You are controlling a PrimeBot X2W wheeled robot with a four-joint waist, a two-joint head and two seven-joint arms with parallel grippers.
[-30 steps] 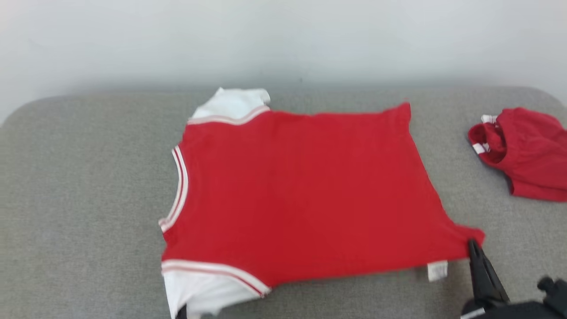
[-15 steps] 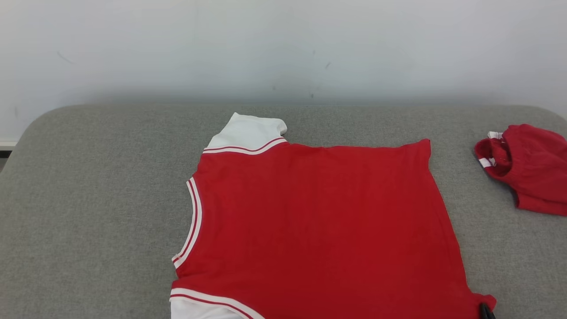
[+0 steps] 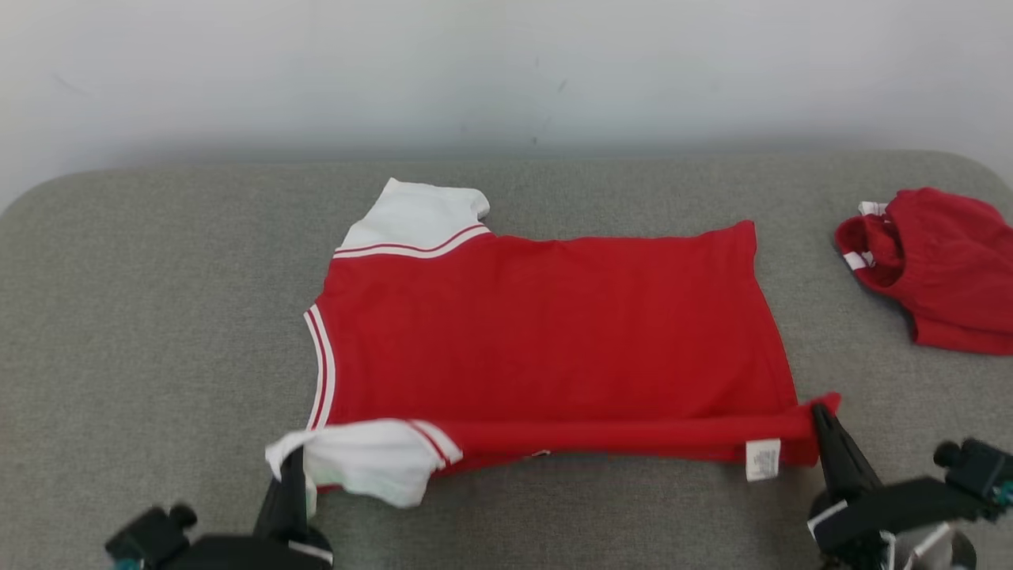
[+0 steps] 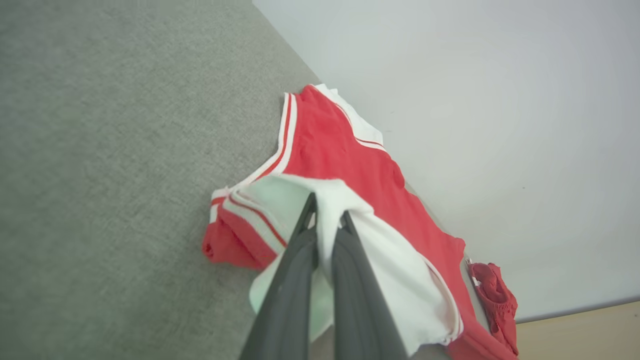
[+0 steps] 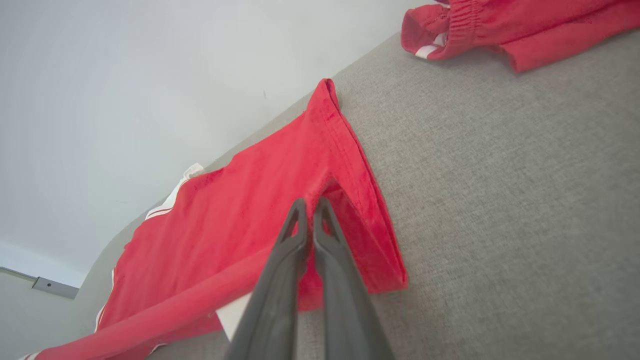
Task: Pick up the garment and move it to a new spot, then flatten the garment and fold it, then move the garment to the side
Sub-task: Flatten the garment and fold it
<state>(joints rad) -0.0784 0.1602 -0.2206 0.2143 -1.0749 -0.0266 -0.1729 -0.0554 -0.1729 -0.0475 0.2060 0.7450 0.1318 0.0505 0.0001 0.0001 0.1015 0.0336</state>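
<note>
The garment (image 3: 546, 324), a red jersey with white sleeves and striped trim, lies plain side up on the grey padded surface (image 3: 158, 317). Its near edge is lifted off the surface into a taut fold. My left gripper (image 3: 291, 457) is shut on the near white sleeve (image 4: 380, 255); in the left wrist view the fingers (image 4: 300, 260) pinch the white cloth. My right gripper (image 3: 819, 412) is shut on the near hem corner (image 5: 350, 210), beside the small white label (image 3: 763, 459). The far sleeve (image 3: 415, 218) lies flat. The number is hidden.
A smaller plain red garment (image 3: 942, 265) lies crumpled at the right edge of the surface, apart from the jersey. A pale wall (image 3: 506, 71) stands close behind the far edge. Bare grey padding extends to the left of the jersey.
The head camera has shifted between frames. Both grippers have raised the garment's near edge and carried it away from me, so the near sleeve and hem now stand off the surface.
</note>
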